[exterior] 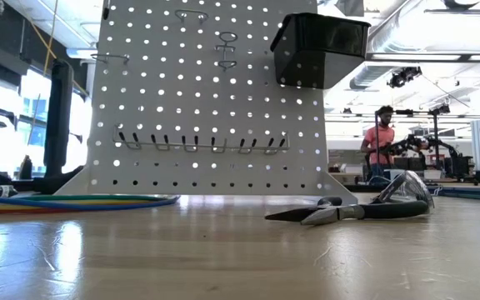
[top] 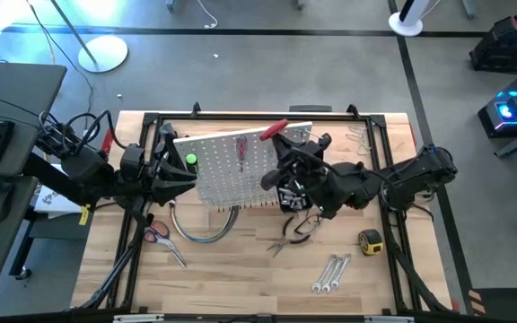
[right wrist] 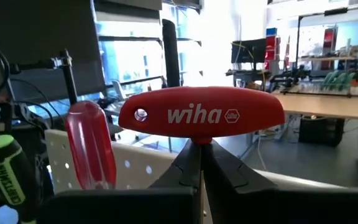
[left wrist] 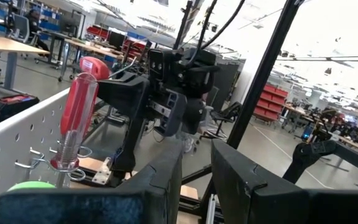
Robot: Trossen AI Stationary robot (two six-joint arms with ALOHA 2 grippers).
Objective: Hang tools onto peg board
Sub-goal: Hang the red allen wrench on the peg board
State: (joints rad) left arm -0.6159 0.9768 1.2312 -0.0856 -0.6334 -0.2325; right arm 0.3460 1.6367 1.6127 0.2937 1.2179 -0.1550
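Peg board (exterior: 207,100): white, patterned with a regular grid of small holes; bin (exterior: 319,50) black. T-handle tool (right wrist: 201,115): red, lettered in white. Screwdrivers: one clear red handle (right wrist: 92,146), one green (right wrist: 5,168). Cable bundle (exterior: 73,202): multicoloured stripes. Tape measure (top: 371,240): yellow. Table (top: 240,278): pale wood grain.

Bright daylight, window glare behind; wrist-view foreground fingers blurred
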